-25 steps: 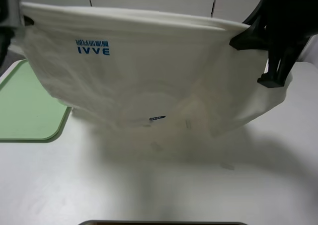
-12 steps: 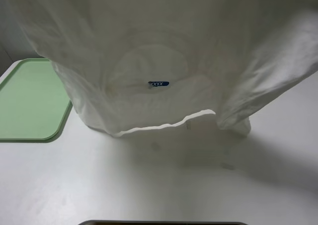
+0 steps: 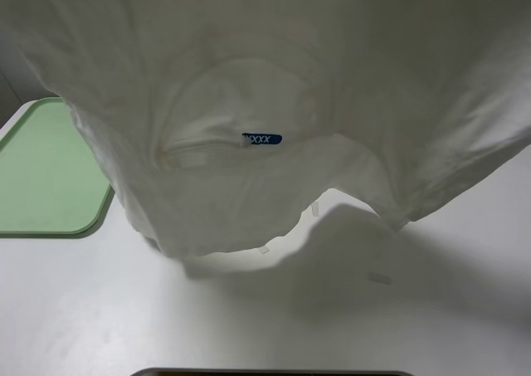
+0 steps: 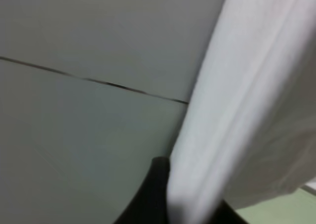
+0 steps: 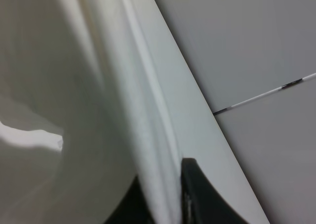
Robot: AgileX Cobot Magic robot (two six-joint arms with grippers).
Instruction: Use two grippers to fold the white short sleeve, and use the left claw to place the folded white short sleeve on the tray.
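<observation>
The white short sleeve (image 3: 274, 69) hangs in the air and fills the upper half of the exterior high view, its blue neck label (image 3: 262, 139) facing the camera. Its lower edge dangles just above the table. Neither arm shows in that view; the cloth and the frame's top hide them. In the left wrist view my left claw (image 4: 190, 211) is shut on a bunched edge of the short sleeve (image 4: 247, 110). My right gripper (image 5: 160, 206) pinches another edge of the short sleeve (image 5: 98, 110) between its black fingers (image 5: 197, 194). The pale green tray (image 3: 41, 177) lies at the left.
Small white tape strips (image 3: 379, 278) lie on the white table under and in front of the hanging cloth. A dark edge (image 3: 265, 373) runs along the table's near side. Grey wall panels (image 4: 74, 61) stand behind.
The short sleeve has risen toward the camera. Both arms and the blue lettering have left the exterior high view, and the neck label looks larger. The hanging lower edge has swung forward.
</observation>
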